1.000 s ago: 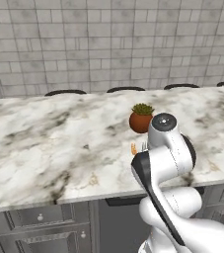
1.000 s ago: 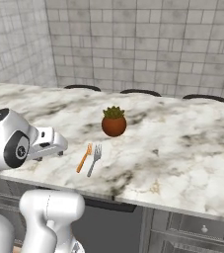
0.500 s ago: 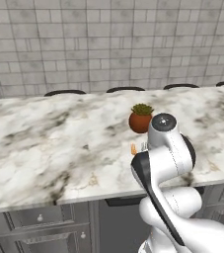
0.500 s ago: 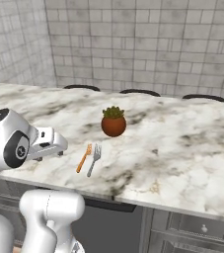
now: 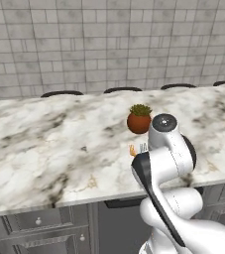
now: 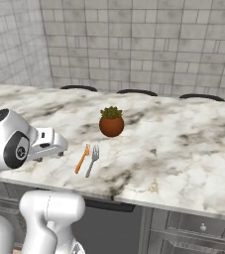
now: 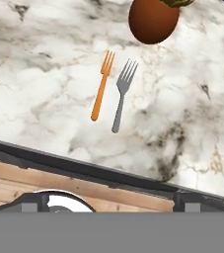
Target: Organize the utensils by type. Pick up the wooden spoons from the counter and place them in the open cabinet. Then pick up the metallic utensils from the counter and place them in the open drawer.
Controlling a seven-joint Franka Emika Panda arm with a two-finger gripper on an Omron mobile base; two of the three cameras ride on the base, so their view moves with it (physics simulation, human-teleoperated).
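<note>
Two small forks lie side by side on the white marble counter, near its front edge and just in front of a potted plant. The orange fork is on the left and the grey metal fork on the right, tines toward the plant. My gripper hovers over the counter's front edge, short of the forks and to their left in the right base view. Its fingertips stand wide apart with nothing between them. The arm covers most of both forks in the left base view. The wooden spoons, open cabinet and open drawer are out of view.
A small plant in a round brown pot stands right behind the forks. A grey tiled wall backs the counter. Dark grey cabinetry runs below the slab, and wooden floor shows beneath the edge.
</note>
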